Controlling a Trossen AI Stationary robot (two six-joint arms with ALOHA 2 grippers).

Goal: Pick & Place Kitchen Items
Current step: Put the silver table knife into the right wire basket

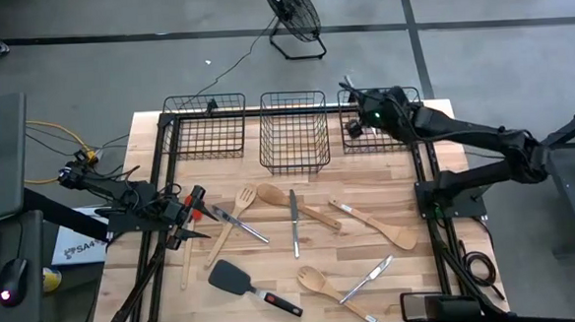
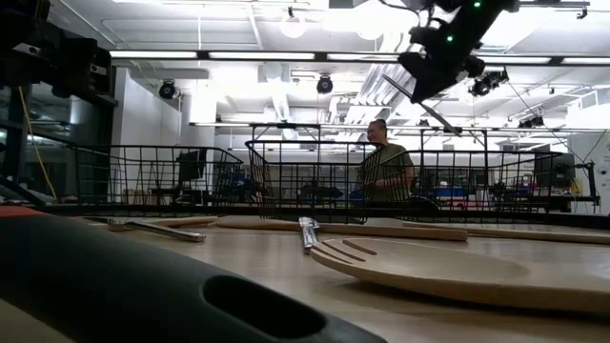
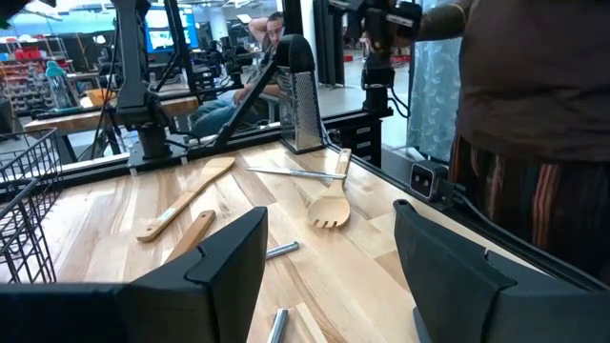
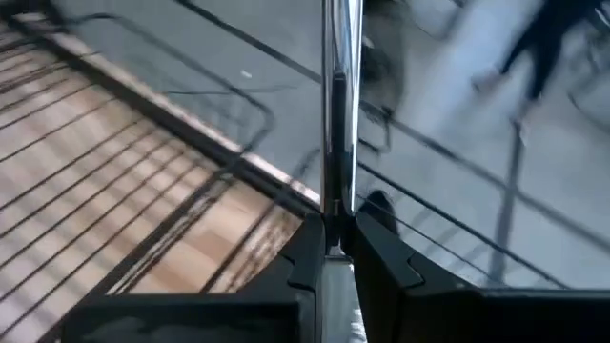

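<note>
Right tool (image 4: 334, 250) pinching slim shiny silver metal cutlery piece (image 4: 335, 114) above right black wire basket (image 1: 357, 140). Left tool (image 3: 329, 262) spread, well above pale plank surface (image 1: 372, 265).

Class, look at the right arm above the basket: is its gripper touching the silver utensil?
Touching. The right wrist view shows the right gripper shut on the silver utensil, whose shaft runs straight out from between the fingers, above the wire basket.

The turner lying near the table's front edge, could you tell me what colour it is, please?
Black, shown best in the high view: the turner.
</note>
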